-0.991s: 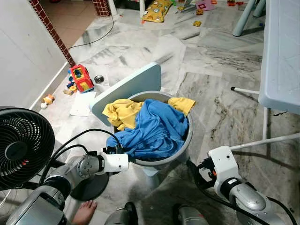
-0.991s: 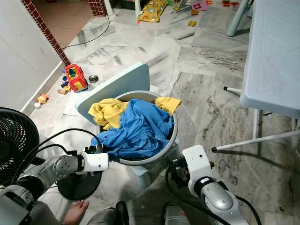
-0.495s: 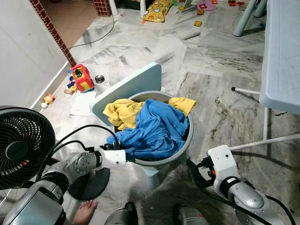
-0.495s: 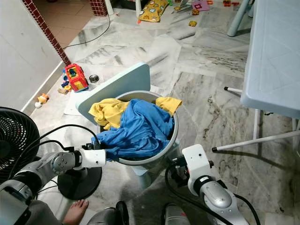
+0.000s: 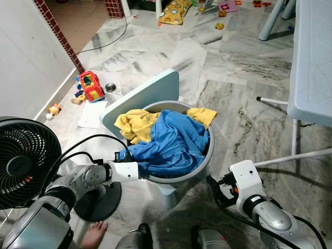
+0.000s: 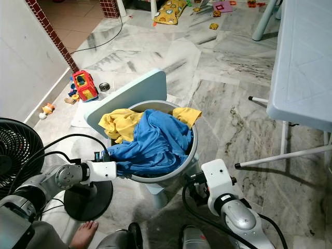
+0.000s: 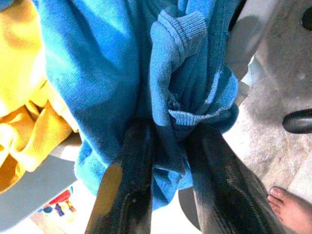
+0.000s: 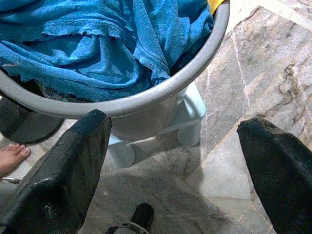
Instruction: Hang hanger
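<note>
Pinching a crumpled blue garment over the basin rim, left gripper, right gripper spread wide.

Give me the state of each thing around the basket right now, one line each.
Blue garment: heaped in the basket, one edge pinched by the left gripper.
Yellow garment: in the basket, partly under the blue one.
Grey basket: upright, full.
Left gripper: jaws shut on the blue garment.
Right gripper: jaws open, beside the basket.
Black fan: standing upright.
</note>
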Tool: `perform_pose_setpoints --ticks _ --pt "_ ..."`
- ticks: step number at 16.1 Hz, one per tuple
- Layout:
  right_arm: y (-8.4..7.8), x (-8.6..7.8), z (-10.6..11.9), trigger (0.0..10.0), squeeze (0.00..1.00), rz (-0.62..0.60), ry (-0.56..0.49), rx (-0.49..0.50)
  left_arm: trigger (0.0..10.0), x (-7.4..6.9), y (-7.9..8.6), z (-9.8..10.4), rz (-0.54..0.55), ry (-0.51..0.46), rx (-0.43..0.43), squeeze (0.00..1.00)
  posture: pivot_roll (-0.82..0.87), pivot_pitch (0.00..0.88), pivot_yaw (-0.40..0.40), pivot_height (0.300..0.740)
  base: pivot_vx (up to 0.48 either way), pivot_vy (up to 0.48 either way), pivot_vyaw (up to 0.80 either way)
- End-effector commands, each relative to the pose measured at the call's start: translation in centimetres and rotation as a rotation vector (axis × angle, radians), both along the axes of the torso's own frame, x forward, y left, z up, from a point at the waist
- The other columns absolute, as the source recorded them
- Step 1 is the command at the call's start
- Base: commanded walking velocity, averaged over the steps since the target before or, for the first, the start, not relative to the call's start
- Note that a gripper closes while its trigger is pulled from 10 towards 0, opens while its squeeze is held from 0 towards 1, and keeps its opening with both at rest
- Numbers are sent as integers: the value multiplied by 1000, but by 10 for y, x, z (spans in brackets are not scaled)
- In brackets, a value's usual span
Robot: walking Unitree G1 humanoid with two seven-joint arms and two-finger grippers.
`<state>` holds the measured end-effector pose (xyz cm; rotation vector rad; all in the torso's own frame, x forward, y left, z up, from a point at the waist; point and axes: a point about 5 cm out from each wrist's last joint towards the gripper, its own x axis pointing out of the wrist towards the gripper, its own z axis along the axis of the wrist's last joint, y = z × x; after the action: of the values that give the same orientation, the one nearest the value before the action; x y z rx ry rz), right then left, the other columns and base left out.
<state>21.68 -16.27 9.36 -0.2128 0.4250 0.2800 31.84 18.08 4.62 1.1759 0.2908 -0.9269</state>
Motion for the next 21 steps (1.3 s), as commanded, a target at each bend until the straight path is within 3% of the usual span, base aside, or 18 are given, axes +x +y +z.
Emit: perform_pose_setpoints --ticks 1,7,10,11,13,14,16,19,21 --pt "3 -2 -4 10000 0 7 15 4 0 -2 9 -1 30 18 6 0 -254 227 111 740 0 0 0" --pt "5 0 -6 10000 0 7 13 10 0 8 -4 10 212 109 -342 0 -239 220 108 740 0 0 0" --pt "5 2 -7 10000 0 3 8 10 0 17 -14 22 292 149 -604 0 -225 201 100 740 0 0 0" --pt "5 4 -6 10000 0 -1 -3 12 0 22 -21 33 335 152 -789 0 -221 192 95 740 0 0 0" --pt "3 9 -4 10000 0 -17 -32 15 0 28 -29 48 383 123 -1008 0 -211 167 79 740 0 0 0" --pt "2 16 0 10000 0 -33 -69 17 0 26 -38 61 384 97 -1169 0 -203 149 66 740 0 0 0" --pt "2 25 6 10000 0 -36 -111 24 0 12 -48 74 406 78 -1369 0 -191 126 44 740 0 0 0" --pt "5 32 5 10000 0 -7 -114 22 0 -13 -56 65 481 138 -1510 0 -175 103 17 740 0 0 0" --pt "7 35 5 10000 0 2 -119 22 0 -21 -56 61 539 160 -1566 0 -176 97 11 740 0 0 0"
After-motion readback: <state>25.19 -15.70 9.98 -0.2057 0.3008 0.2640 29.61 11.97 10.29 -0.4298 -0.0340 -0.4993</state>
